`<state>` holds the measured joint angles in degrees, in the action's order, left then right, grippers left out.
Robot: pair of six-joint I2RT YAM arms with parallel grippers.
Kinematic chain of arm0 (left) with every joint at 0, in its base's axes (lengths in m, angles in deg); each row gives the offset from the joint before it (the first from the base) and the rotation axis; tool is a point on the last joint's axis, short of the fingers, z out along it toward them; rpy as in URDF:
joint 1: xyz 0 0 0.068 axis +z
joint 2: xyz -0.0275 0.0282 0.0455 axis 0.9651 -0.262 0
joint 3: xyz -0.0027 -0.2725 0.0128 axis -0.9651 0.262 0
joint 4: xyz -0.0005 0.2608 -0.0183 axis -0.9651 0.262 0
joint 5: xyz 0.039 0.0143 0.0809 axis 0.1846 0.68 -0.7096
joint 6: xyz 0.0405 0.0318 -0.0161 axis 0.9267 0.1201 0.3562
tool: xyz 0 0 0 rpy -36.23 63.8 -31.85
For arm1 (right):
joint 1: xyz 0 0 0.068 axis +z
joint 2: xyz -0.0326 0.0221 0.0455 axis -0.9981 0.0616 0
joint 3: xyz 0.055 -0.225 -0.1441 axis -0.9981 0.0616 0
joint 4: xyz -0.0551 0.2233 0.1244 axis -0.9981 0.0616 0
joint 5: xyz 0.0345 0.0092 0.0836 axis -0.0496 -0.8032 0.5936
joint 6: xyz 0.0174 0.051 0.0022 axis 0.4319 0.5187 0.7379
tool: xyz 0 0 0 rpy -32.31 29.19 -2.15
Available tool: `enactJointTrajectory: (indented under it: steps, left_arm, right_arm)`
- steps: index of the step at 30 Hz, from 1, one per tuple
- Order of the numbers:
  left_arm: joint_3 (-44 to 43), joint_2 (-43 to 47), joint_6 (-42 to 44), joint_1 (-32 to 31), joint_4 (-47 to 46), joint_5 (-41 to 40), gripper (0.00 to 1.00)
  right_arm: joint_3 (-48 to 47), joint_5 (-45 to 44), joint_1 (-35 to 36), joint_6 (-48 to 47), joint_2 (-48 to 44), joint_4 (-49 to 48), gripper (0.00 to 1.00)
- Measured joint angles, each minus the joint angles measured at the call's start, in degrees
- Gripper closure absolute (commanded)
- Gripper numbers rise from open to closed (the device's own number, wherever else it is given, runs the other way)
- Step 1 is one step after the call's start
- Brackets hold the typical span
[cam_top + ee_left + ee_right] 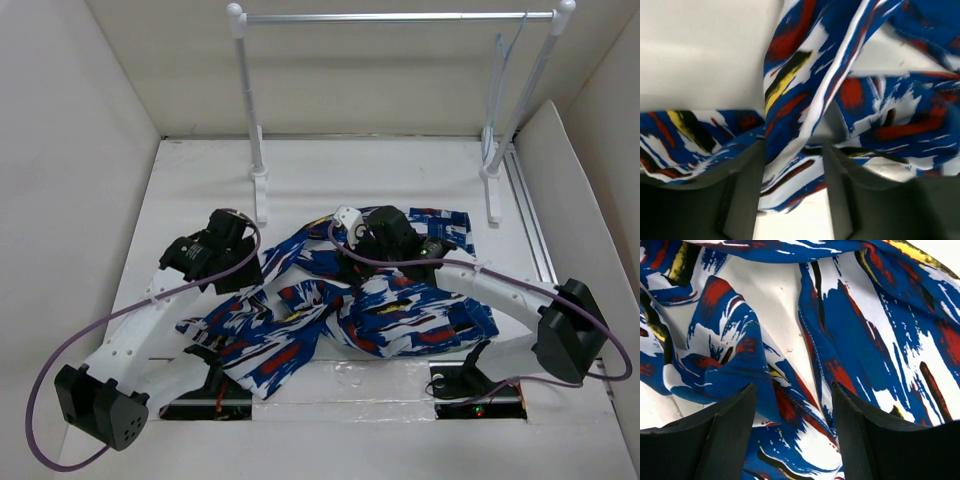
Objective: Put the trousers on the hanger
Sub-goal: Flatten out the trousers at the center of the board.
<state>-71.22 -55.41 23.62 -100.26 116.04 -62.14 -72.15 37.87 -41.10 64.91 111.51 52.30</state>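
The trousers (345,310) lie crumpled in the middle of the table, bright blue with white, red, black and yellow streaks. The hanger (499,75) is a thin pale wire shape hanging at the right end of the rail. My left gripper (240,268) is at the trousers' left edge; in its wrist view the gripper (792,150) is open, with a fold of the trousers (800,100) running between the jaws. My right gripper (365,238) is low over the trousers' far middle; it (792,392) is open, with the cloth (850,330) bunched below the jaws.
A white-posted rack with a metal rail (400,17) stands at the back of the table, its feet (261,190) just behind the trousers. White walls close in both sides. A metal track (530,215) runs along the right edge.
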Motion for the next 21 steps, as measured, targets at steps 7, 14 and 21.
enactJointTrajectory:
  steps: [7,14,21]
  left_arm:
    - [3.0,-2.1,1.2,0.1,3.1,-0.4,1.0]
    - [-19.8,-23.1,5.6,8.9,-1.7,-9.2,1.0]
    - [-62.8,-61.8,13.7,13.7,-7.9,-15.8,0.37]
  right_arm:
    - [3.7,-0.7,-3.3,-0.4,-2.4,-0.5,0.34]
    - [10.1,-0.9,-12.2,0.0,-8.1,0.3,0.34]
    - [10.8,-1.1,-14.9,0.0,-13.8,1.8,0.34]
